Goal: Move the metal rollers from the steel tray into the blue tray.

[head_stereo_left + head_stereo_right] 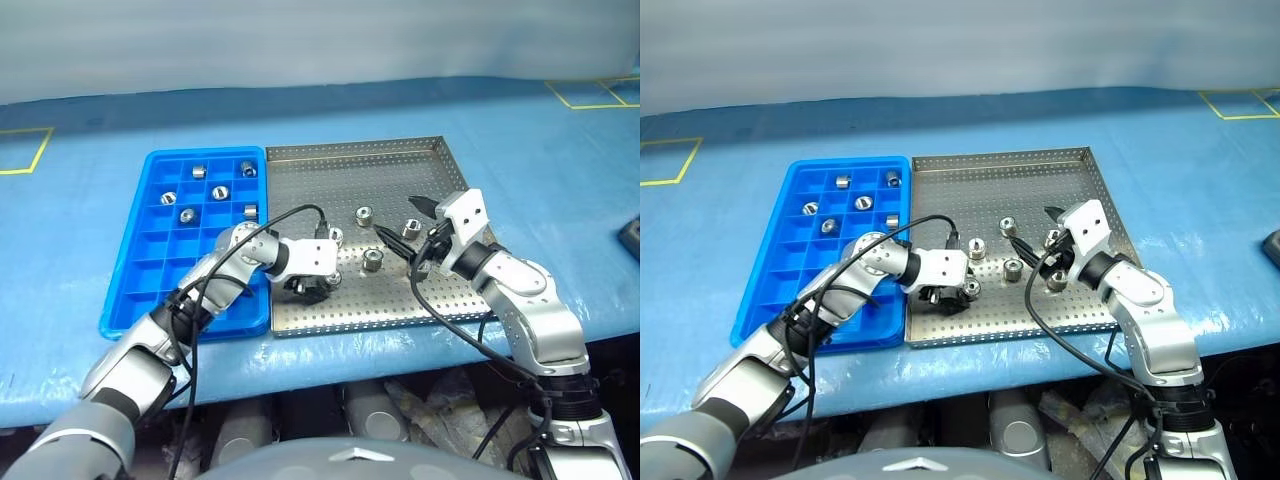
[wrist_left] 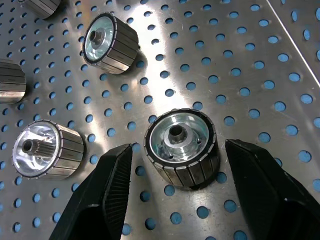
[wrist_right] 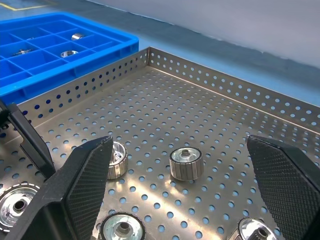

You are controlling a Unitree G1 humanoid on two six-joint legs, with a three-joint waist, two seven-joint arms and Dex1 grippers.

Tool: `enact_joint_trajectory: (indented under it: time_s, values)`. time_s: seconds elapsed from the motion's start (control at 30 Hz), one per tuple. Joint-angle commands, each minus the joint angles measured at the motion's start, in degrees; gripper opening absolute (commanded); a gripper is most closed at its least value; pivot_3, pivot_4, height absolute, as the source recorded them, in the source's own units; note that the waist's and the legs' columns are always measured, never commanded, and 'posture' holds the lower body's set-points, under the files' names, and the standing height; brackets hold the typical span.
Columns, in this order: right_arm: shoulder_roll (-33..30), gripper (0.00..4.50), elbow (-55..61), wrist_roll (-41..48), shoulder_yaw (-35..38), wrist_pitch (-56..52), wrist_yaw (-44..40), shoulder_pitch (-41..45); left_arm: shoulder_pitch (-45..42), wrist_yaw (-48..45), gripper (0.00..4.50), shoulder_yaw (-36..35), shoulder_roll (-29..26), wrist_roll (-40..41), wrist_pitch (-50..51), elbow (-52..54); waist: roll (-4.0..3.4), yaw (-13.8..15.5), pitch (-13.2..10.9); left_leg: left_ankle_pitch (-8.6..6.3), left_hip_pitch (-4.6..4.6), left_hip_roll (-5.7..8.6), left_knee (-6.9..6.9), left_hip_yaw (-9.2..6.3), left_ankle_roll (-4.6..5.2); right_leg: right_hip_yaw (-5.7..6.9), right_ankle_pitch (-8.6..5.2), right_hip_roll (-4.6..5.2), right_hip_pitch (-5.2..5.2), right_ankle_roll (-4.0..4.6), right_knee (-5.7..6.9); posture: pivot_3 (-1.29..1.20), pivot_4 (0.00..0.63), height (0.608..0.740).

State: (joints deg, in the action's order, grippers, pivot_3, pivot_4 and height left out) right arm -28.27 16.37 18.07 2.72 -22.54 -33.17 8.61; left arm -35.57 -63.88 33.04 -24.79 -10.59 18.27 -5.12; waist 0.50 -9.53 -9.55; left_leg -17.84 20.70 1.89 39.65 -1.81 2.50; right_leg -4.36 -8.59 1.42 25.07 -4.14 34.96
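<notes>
The steel tray (image 1: 400, 170) sits on the blue tabletop (image 1: 90, 230), with the blue tray (image 1: 135, 290) touching its side at 9 o'clock.

Six metal rollers already lie in the blue tray's compartments, all in the half toward 12 o'clock; one of them (image 1: 187, 215) rests near the middle of that group. The rest of the compartments, toward 6 o'clock, hold nothing.

The other rollers are still on the perforated floor of the steel tray, gathered in its half toward 6 o'clock. One (image 1: 365, 214) stands apart near the tray's middle, another (image 1: 372, 260) lies between the 2 arms.

The left tool (image 1: 308, 288) is down over the steel tray near its corner at 7 o'clock, pointing at the floor. In the left wrist view its 2 black fingers (image 2: 107, 185) stand part-way open on either side of a ribbed roller (image 2: 181, 147) that sits on end, hole up. There is a gap on both sides, so the fingers are not touching it.

The right tool (image 1: 400, 225) hangs over the steel tray toward 4 o'clock, held roughly level and aimed across the tray. Its fingers (image 3: 82, 187) are spread wide with nothing between them, and in the right wrist view a small roller (image 3: 186, 162) lies on the floor beyond them.
</notes>
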Motion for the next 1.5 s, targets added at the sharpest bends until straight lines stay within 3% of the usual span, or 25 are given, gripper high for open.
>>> enact_joint_trajectory:
  time_s: [0.03,0.13,0.23,0.33,0.37,0.8,0.93,1.23,1.5]
  values:
    - [0.10,4.50,1.65,-0.03,1.09,1.26,0.43,0.22,-1.05,-0.16,3.21,-0.41,0.42,0.09,-0.24,0.17,0.00,0.01,0.00,0.00,0.01,0.00,0.00,0.00,0.00,0.00,0.02,0.00,0.01,0.03,0.00,-0.21,0.150,0.740]
    - [0.10,4.50,1.79,0.00,1.14,1.24,0.68,0.08,-1.07,-0.08,3.21,-0.19,0.44,-0.28,0.05,-0.08,0.00,0.01,0.00,0.00,0.02,0.00,0.00,0.00,0.00,0.00,0.03,0.00,0.01,0.05,0.00,-0.21,0.150,0.740]
    - [0.10,4.50,1.86,0.05,1.13,1.32,0.86,0.00,-0.95,0.02,2.62,-0.38,0.63,-0.13,-0.02,-0.21,0.00,0.00,0.00,0.00,0.02,0.01,0.00,0.00,0.00,0.00,0.03,0.00,0.01,0.04,0.00,-0.21,0.150,0.740]
    - [0.09,4.50,1.87,0.07,1.09,1.39,0.87,-0.05,-0.87,0.26,1.70,-0.51,0.79,-0.13,0.06,-0.16,0.00,-0.01,0.00,0.00,0.02,0.01,0.00,0.01,0.00,0.00,0.02,0.00,0.01,0.03,0.00,-0.21,0.150,0.740]
    - [0.09,4.50,1.85,0.06,1.05,1.42,0.86,-0.02,-0.80,0.37,1.65,-0.55,0.86,-0.12,0.08,-0.13,0.00,0.00,0.00,0.00,0.02,0.01,0.00,0.01,0.00,0.00,0.03,0.00,0.01,0.04,0.01,-0.21,0.150,0.740]
    - [0.03,4.50,1.96,0.24,0.32,1.19,0.24,0.39,0.82,1.66,1.65,-4.44,0.60,2.76,1.70,3.80,0.00,-0.01,0.00,0.00,0.05,0.01,0.00,0.01,0.00,0.00,0.15,0.00,0.05,0.23,0.01,-0.21,0.150,0.740]
    - [-0.92,4.50,2.81,1.21,-1.42,0.06,-2.75,-0.27,3.49,2.02,1.65,-10.39,-3.42,6.17,4.79,11.81,0.00,-0.31,0.00,0.01,0.22,-0.01,0.00,0.02,-0.02,-0.04,0.17,0.00,0.28,0.25,0.08,-0.20,0.150,0.740]
    - [-4.24,4.50,3.78,3.88,-7.59,-3.79,-12.83,0.46,16.39,6.26,1.65,-26.70,-18.51,8.52,10.19,26.38,0.01,0.41,-0.01,0.02,0.25,-0.03,0.01,-0.01,-0.04,0.03,0.16,0.03,0.34,0.27,0.12,-0.12,0.150,0.740]
    - [-5.26,4.50,4.25,5.21,-11.90,-8.36,-17.45,2.95,22.32,17.26,1.65,-36.62,-19.80,7.91,15.24,27.44,0.06,4.24,-0.03,0.03,0.33,-0.01,0.02,-0.17,-0.08,0.24,0.16,0.09,0.35,0.30,0.06,-0.07,0.150,0.740]
